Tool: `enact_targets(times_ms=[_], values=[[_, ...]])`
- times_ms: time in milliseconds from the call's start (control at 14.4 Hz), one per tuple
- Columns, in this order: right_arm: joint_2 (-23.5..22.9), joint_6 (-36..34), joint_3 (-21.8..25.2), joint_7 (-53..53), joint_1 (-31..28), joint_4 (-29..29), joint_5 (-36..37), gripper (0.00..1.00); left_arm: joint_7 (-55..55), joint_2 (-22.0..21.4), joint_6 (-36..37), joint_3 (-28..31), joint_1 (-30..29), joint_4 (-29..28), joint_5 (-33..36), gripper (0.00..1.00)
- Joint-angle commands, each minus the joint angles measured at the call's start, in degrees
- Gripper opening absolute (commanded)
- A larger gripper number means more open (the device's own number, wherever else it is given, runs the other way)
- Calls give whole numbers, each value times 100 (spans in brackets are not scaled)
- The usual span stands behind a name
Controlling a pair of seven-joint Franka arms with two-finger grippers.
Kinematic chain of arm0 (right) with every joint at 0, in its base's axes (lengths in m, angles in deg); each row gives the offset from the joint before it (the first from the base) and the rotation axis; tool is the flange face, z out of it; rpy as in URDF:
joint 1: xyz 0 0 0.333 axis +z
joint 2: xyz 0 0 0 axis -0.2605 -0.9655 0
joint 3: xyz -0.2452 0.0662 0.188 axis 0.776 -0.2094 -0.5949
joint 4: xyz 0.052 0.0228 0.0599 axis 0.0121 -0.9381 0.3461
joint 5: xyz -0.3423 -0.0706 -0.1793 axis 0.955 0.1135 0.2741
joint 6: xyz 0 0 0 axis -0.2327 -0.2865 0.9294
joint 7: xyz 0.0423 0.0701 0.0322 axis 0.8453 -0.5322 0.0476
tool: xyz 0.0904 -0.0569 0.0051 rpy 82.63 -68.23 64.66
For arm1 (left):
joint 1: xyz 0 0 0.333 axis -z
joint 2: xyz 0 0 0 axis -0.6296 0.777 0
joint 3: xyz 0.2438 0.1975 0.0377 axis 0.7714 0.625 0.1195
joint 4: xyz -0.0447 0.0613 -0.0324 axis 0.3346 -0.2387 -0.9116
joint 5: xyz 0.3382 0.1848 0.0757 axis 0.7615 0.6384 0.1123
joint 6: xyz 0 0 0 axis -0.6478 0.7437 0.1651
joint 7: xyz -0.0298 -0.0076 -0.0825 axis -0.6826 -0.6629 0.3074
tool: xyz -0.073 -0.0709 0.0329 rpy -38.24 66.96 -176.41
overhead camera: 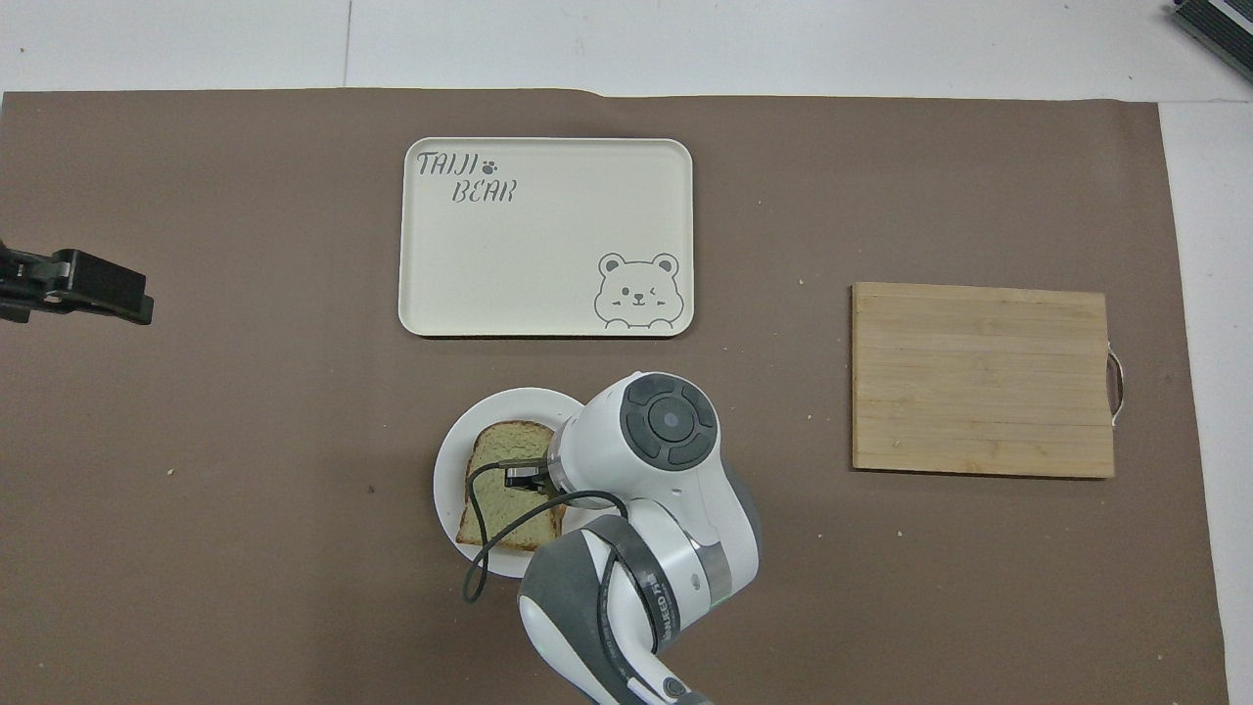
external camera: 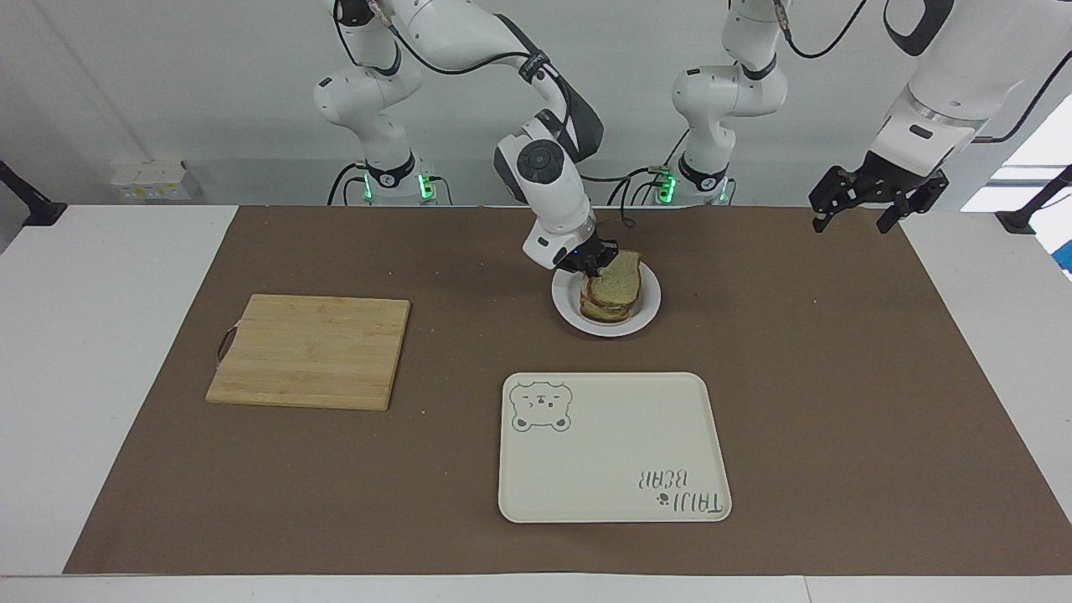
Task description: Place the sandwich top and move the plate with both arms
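The sandwich top (external camera: 621, 276), a pale slice with brown crust, lies over the egg-topped slice on the small white plate (external camera: 649, 311). The egg is hidden under it. My right gripper (external camera: 596, 266) is shut on the slice's edge toward the right arm's end, low over the plate. In the overhead view the sandwich top (overhead camera: 497, 458) covers the lower slice on the plate (overhead camera: 448, 490), and the right gripper (overhead camera: 524, 477) sits over it. My left gripper (external camera: 850, 223) waits open and empty, raised over the left arm's end of the mat; it also shows in the overhead view (overhead camera: 83, 291).
A cream tray with a bear drawing (external camera: 611, 448) (overhead camera: 543, 235) lies farther from the robots than the plate. A wooden cutting board (external camera: 310, 350) (overhead camera: 982, 377) lies toward the right arm's end. A brown mat covers the table.
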Motion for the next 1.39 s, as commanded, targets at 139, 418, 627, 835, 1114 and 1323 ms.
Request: enact_targets(times_ms=[139, 418, 627, 835, 1114, 1323], values=[[88, 85, 8, -634, -23, -284, -53, 0, -2, -150, 43, 2, 9, -145, 115, 100], [79, 111, 0, -1136, -32, -275, -62, 0, -2, -150, 43, 2, 9, -145, 115, 100], [-35, 207, -1, -1083, -23, -267, -80, 0, -2, -150, 78, 11, 9, -154, 115, 100], [-97, 155, 8, -1136, -128, -170, -115, 60, -46, -185, 166, -42, 44, -162, -243, 100], [-1, 138, 78, -1145, -251, -47, 139, 100, 15, -755, -447, -33, 71, -1494, -816, 100], [254, 111, 87, -1163, -602, -47, 675, 100, 408, -993, -1159, -16, 35, -2480, -1554, 100]])
